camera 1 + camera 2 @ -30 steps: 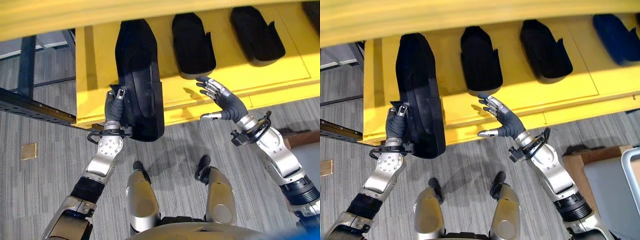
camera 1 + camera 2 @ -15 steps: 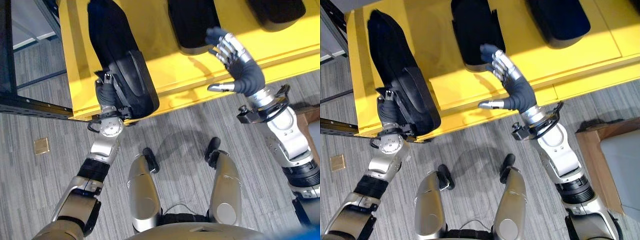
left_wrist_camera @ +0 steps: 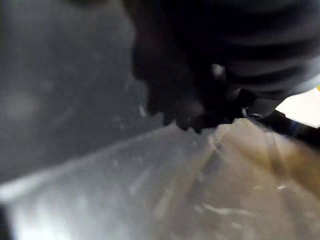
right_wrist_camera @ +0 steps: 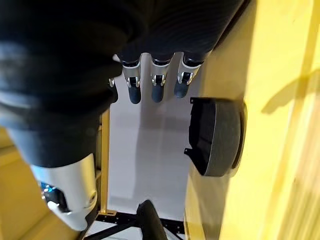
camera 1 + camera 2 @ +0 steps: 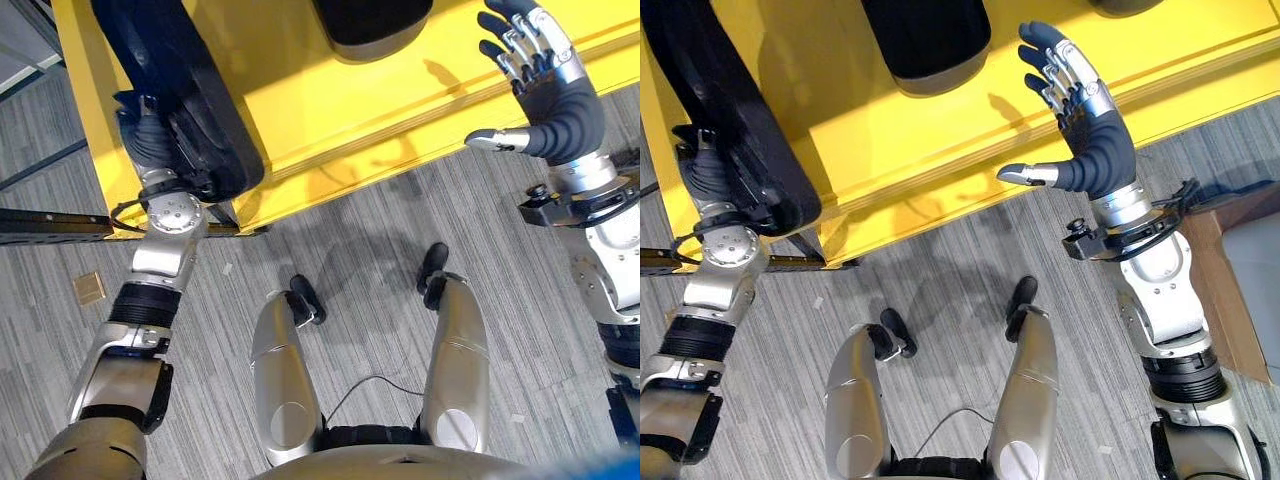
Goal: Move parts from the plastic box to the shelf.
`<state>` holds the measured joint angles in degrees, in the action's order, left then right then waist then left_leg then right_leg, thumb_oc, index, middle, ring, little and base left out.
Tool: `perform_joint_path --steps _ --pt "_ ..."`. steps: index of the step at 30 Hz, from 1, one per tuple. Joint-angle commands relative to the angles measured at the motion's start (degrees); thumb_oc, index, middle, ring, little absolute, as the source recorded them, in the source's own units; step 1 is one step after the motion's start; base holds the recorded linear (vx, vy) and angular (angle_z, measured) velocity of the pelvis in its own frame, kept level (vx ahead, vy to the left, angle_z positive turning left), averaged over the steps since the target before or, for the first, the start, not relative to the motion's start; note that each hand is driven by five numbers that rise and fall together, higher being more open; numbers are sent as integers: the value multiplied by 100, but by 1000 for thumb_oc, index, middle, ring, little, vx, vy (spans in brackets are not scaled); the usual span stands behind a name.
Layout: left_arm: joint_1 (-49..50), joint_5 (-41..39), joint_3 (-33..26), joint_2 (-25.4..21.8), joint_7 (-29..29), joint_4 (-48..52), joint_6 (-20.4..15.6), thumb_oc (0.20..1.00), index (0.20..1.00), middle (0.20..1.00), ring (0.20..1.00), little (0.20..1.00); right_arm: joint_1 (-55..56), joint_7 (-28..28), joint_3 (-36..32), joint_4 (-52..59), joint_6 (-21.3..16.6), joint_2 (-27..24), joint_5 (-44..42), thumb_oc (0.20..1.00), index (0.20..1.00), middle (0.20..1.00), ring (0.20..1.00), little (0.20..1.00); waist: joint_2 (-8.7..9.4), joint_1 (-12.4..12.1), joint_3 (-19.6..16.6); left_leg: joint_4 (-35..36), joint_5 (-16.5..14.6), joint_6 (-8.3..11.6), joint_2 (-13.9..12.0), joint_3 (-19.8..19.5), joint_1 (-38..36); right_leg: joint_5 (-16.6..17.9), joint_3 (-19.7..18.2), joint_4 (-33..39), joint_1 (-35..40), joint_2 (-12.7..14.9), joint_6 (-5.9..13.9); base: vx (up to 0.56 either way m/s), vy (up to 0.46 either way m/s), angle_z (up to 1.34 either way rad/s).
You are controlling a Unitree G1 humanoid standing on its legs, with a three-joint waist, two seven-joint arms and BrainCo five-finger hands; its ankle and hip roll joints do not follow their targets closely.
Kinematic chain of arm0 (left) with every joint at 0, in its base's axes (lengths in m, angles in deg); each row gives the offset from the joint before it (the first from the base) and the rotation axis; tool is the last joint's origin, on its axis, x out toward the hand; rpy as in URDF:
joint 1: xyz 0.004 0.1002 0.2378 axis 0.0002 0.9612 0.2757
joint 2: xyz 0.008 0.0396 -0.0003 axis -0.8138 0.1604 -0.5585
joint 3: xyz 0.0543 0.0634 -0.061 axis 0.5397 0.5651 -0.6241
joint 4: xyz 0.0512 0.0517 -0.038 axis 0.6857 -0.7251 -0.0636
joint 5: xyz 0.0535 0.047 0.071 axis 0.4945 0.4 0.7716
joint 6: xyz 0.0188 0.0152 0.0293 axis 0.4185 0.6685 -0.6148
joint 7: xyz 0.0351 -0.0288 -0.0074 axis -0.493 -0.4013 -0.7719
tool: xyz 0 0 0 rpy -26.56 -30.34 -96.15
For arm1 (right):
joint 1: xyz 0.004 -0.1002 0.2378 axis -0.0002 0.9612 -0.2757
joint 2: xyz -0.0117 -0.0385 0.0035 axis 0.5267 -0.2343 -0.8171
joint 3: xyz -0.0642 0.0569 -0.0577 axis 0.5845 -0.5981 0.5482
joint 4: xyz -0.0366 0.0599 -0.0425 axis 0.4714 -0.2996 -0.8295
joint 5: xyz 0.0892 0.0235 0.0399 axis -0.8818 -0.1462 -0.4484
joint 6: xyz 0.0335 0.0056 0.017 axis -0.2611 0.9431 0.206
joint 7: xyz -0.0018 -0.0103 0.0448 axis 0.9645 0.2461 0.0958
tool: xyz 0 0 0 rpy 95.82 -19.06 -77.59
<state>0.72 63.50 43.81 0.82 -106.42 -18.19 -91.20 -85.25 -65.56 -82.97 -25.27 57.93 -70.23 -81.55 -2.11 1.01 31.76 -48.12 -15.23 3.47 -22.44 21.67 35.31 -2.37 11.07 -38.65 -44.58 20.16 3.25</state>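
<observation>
A long black part lies on the yellow shelf near its left end, its near end hanging over the front edge. My left hand is pressed against that near end, at the part's left side. The left wrist view is dark and blurred, with the black part close up. A shorter black part rests further along the shelf. To its right my right hand is raised over the shelf's front edge, open, fingers spread and holding nothing. The right wrist view shows a shorter black part on the shelf.
A dark metal rail runs off from the shelf's left front corner. A small brown square lies on the grey floor. At the far right a brown wooden edge stands by my right arm.
The whole picture has shifted, so the camera has moved. My left hand stays at the long part's near end. My right hand stays open and now stands further right of the shorter part.
</observation>
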Motion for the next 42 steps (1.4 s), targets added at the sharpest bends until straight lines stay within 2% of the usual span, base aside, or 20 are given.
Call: perform_joint_path --steps 1,8,11,15,21,24,27,33,38,42 --pt "-65 152 -379 -360 -109 -412 232 200 200 200 200 200 214 -140 -564 574 -430 -106 -142 1000 1000 1000 1000 1000 -37 170 -197 628 681 225 282 -497 542 -989 184 -919 176 49 242 -46 64 -4" --pt "-213 117 -544 -909 238 -868 854 200 200 200 200 200 340 -320 -907 559 -389 -404 -393 1000 1000 1000 1000 1000 -120 312 -197 379 495 153 384 -443 685 -952 2 -1110 -126 35 193 -36 73 -6" --pt "-215 95 -553 -934 273 -903 855 200 200 200 200 200 358 -333 -920 559 -400 -411 -406 1000 1000 1000 1000 1000 -120 316 -197 355 483 149 387 -445 699 -950 -14 -1130 -148 42 194 -7 41 -5" --pt "-4 -79 -789 -1155 629 -1395 944 200 200 200 200 200 573 -642 -1058 567 -339 -485 -485 1000 1000 1000 1000 1000 -251 443 -199 334 428 77 428 -332 541 -886 -211 -1187 -174 84 214 16 155 -1" --pt "225 -309 -882 -1392 923 -1741 1022 200 200 200 200 200 901 -947 -1208 685 -226 -636 -628 1000 1000 1000 1000 1000 -375 601 -200 643 560 2 515 -79 157 -768 -403 -1030 -6 77 272 39 146 -5" --pt "191 -443 -848 -1455 1027 -1837 1103 200 200 200 200 200 1007 -1061 -1231 701 -217 -687 -652 1000 1000 1000 1000 1000 -381 655 -199 684 593 -17 516 -16 101 -712 -465 -996 9 72 292 23 71 -7" --pt "79 -642 -755 -1487 1062 -1917 1155 200 200 200 200 200 1025 -1082 -1205 726 -149 -716 -636 1000 1000 1000 1000 1000 -370 689 -198 689 610 -33 516 29 81 -650 -506 -959 20 55 298 24 58 -1" --pt "-509 -1051 -315 -1642 1322 -2301 1270 200 200 200 200 200 964 -1062 -1023 763 -7 -733 -542 1000 1000 1000 1000 1000 -228 746 -197 646 628 -51 473 110 85 -499 -512 -852 103 -54 283 41 13 -2" --pt "-843 -1036 -69 -1694 1462 -2449 1256 200 200 200 200 200 924 -1051 -930 725 140 -730 -644 1000 1000 1000 1000 1000 -131 764 -197 602 585 -64 454 130 36 -482 -475 -780 217 -149 277 27 3 0" --pt "-1129 -925 203 -1665 1486 -2530 1269 200 200 200 200 200 883 -1321 -857 688 247 -736 -710 1000 1000 1000 1000 1000 -56 757 -197 592 548 -86 465 138 -52 -439 -419 -682 358 -187 268 27 41 3"
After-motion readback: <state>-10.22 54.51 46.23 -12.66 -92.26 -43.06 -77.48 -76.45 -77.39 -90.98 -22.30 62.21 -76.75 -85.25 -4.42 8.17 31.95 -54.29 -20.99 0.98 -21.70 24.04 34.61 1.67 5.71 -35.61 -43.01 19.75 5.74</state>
